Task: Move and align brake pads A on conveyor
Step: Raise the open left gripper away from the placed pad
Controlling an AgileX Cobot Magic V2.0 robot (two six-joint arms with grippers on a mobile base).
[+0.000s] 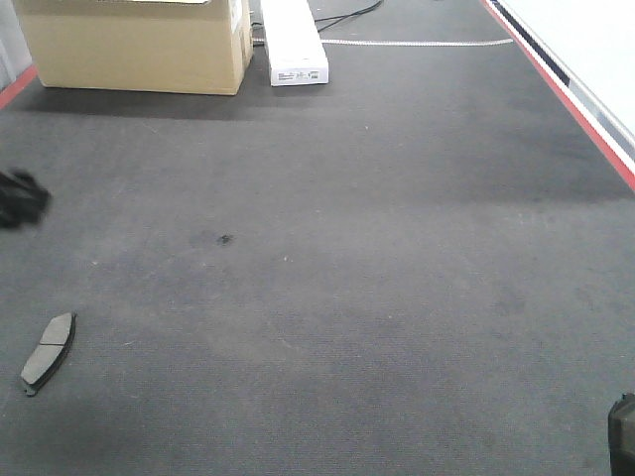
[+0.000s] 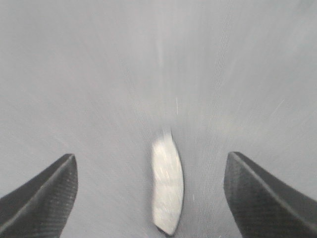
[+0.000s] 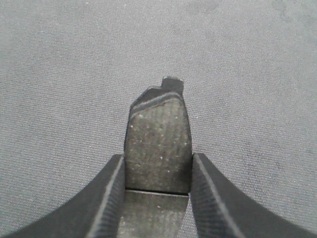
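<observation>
One brake pad (image 1: 48, 352) lies flat on the charcoal conveyor (image 1: 337, 248) at the near left. The left wrist view is motion-blurred; in it a brake pad (image 2: 167, 186) looks pale and lies on the belt between my left gripper's (image 2: 151, 155) fingers, which are spread wide and clear of it. From the front, the left gripper (image 1: 18, 198) is a dark blur at the left edge. My right gripper (image 3: 157, 156) is shut on another brake pad (image 3: 158, 124), held by its long edges above the belt with its grooved face up. Only a dark corner of the held pad (image 1: 623, 436) shows at the bottom right.
A cardboard box (image 1: 134, 45) and a long white box (image 1: 293, 40) stand at the far end of the belt. A red strip (image 1: 556, 89) runs along the right edge, with a pale wall beyond. Cables lie behind the boxes.
</observation>
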